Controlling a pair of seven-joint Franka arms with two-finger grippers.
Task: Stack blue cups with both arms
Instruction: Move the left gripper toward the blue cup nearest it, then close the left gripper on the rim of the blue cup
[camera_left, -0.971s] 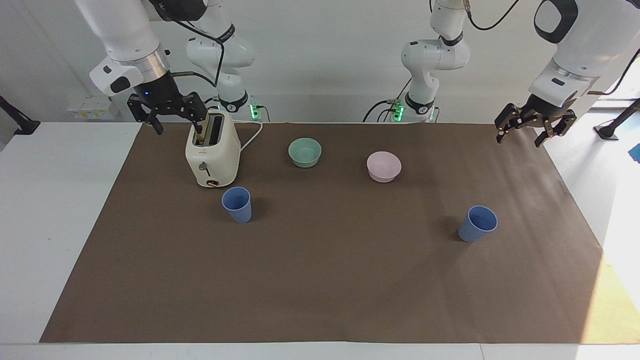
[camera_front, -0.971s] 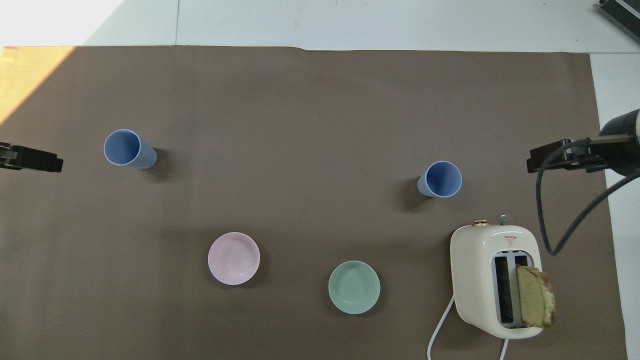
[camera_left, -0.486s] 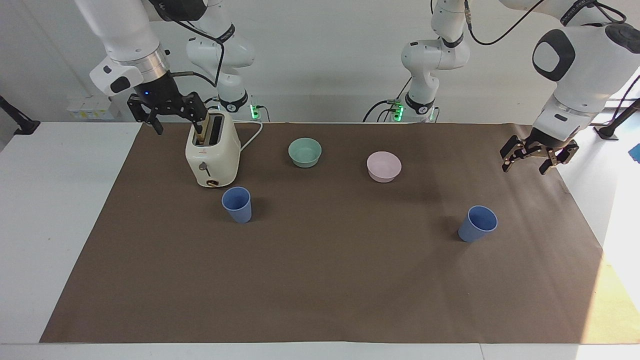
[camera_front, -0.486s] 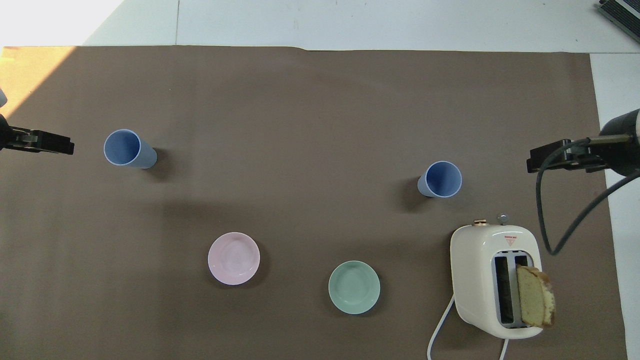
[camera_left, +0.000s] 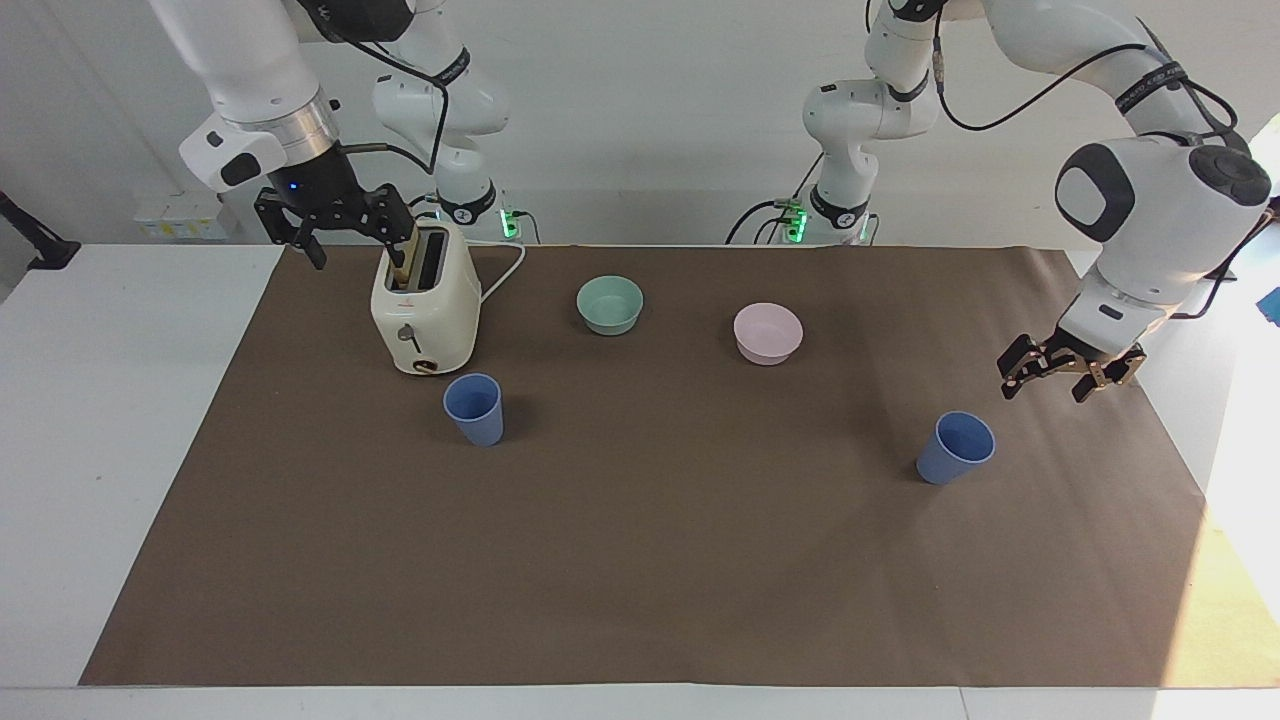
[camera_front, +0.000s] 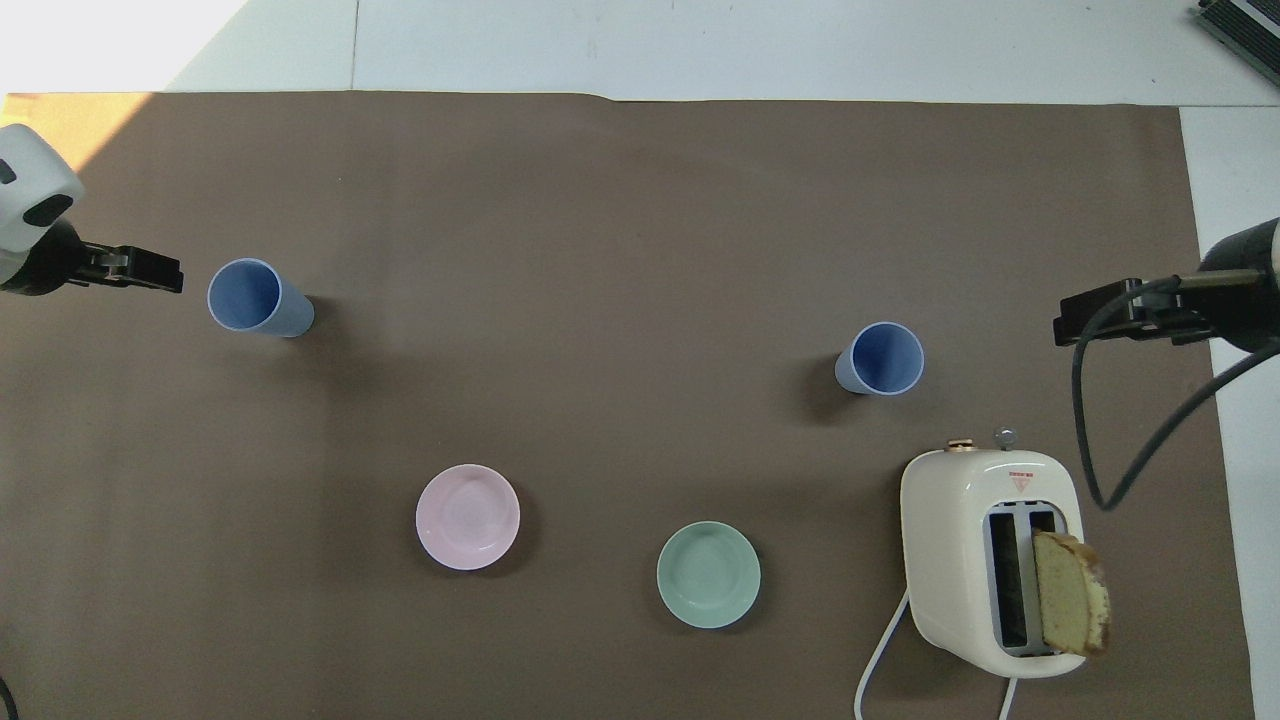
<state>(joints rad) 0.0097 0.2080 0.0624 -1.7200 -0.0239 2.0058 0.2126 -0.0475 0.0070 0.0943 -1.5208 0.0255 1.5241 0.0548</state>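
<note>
Lowered since a second ago, the left claw (camera_left: 1062, 374) hangs open just beside one upright periwinkle-blue plastic tumbler (camera_left: 954, 447), nothing between them. Right claw (camera_left: 333, 222) waits open above the cream toaster (camera_left: 425, 310); the second tumbler (camera_left: 474, 408) stands below, bowls apart.

The left arm's black two-finger gripper (camera_left: 1062, 377), jaws apart, is lower now over the brown mat and near the small periwinkle-blue plastic tumbler (camera_left: 955, 447) at its end.
</note>
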